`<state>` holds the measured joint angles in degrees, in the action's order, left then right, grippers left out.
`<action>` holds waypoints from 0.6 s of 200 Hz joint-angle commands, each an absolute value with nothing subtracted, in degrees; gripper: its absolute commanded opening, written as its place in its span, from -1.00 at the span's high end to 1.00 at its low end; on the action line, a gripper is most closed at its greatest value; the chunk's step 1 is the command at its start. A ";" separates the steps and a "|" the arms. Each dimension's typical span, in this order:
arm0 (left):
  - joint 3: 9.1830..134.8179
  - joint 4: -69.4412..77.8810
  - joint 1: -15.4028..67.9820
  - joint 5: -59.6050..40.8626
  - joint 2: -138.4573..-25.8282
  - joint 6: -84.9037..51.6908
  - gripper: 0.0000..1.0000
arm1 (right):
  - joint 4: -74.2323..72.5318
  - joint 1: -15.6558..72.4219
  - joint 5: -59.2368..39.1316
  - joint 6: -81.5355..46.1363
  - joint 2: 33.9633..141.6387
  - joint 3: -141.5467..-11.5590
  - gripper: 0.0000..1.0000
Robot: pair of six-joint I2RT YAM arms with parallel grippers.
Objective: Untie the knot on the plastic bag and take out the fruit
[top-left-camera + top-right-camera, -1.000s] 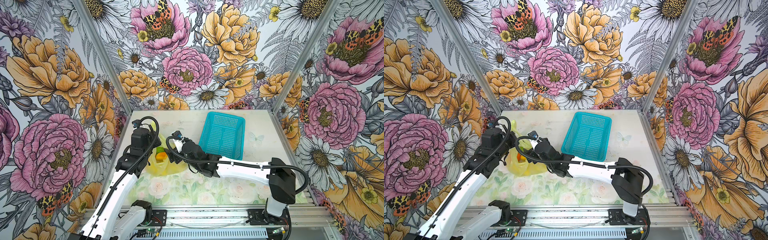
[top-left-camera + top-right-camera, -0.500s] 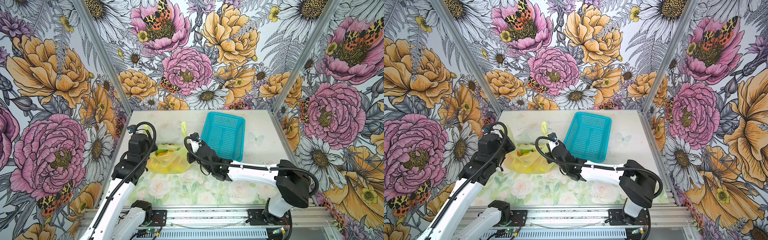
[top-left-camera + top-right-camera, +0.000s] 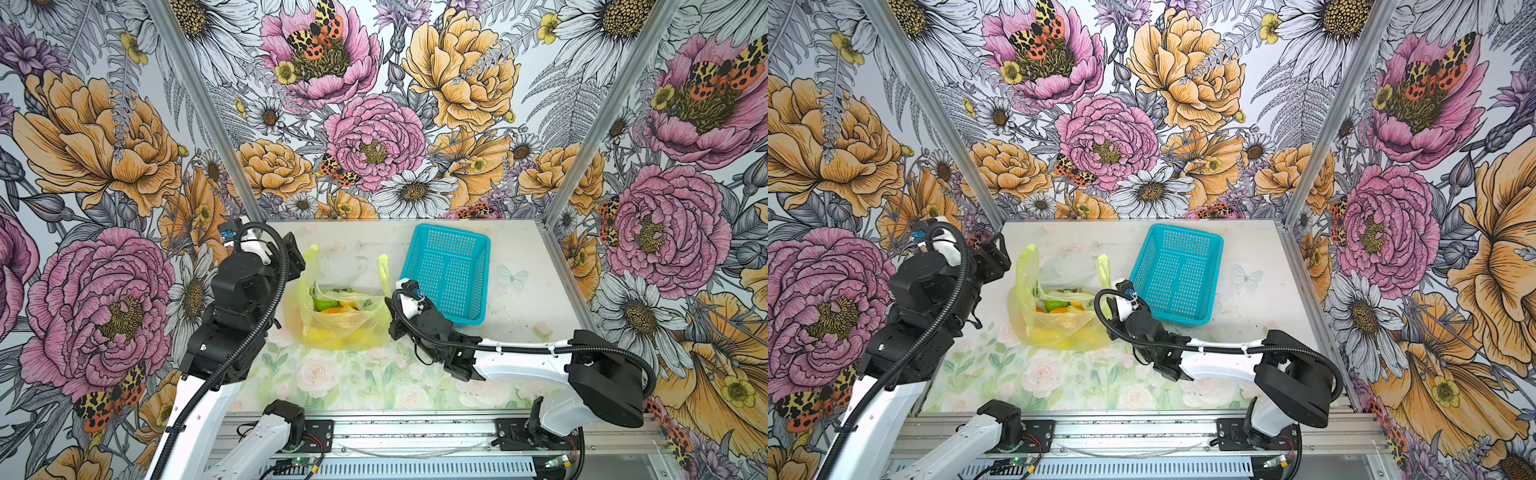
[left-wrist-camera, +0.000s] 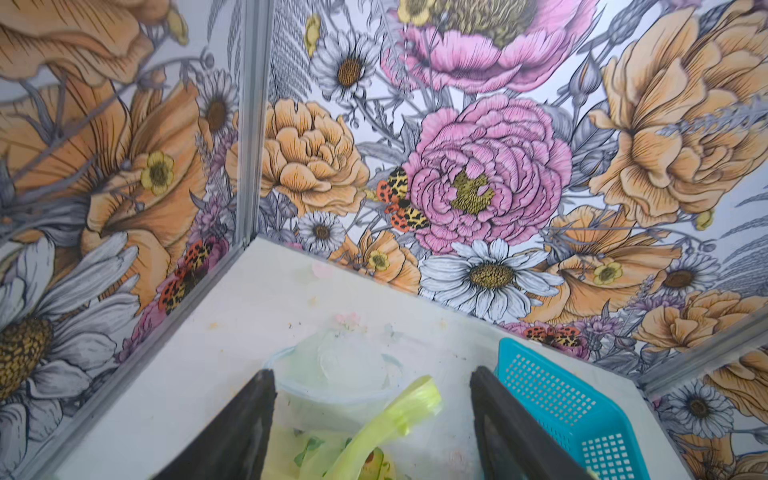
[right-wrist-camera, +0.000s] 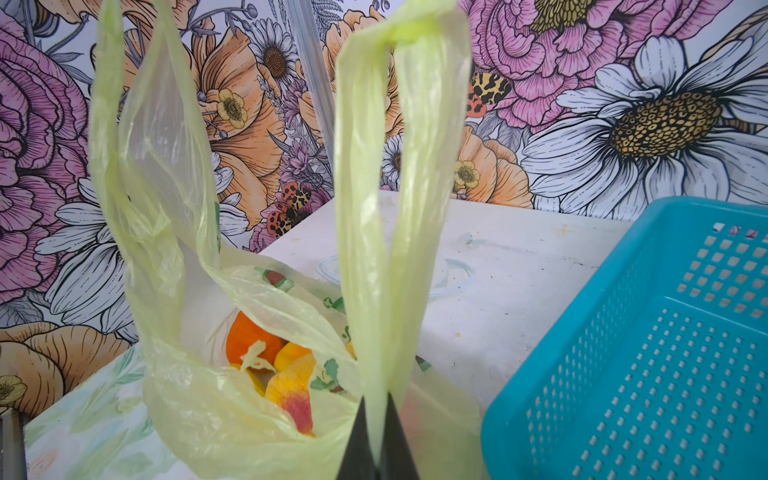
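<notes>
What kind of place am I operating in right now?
Most likely a purpose-built robot test booth, not a home: flower-printed wall panels in aluminium posts box in a small table, both arms are mounted on a front rail, and the props are a plastic bag of fruit and a basket.

Left gripper open, right gripper pinched shut.
The left arm (image 3: pixel 224 332) rises from the front rail on the left, its elbow bent and its wrist pointing forward, nearly level. The left gripper (image 4: pixel 372 372) has its two dark fingers (image 4: pixel 249 424) spread wide apart. The right arm (image 3: pixel 519 359) lies low and nearly level, reaching from the right side toward the middle. The right gripper (image 5: pixel 377 432) points away from the rail, its jaws pressed together on a bag handle (image 5: pixel 361 249).
</notes>
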<state>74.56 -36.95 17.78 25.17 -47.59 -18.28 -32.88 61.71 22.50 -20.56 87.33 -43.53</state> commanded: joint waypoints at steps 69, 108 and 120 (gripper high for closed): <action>92.97 -37.39 12.43 -1.85 -76.38 4.38 -0.58 | -36.63 63.29 23.02 -20.66 82.14 -40.06 0.99; 80.46 -37.38 15.79 -24.84 -69.98 26.61 -0.63 | -36.89 63.06 23.63 -20.41 81.66 -39.48 0.96; 75.84 -37.44 17.15 -25.47 -66.42 32.38 -0.64 | -37.08 62.72 24.13 -20.96 81.58 -39.06 0.97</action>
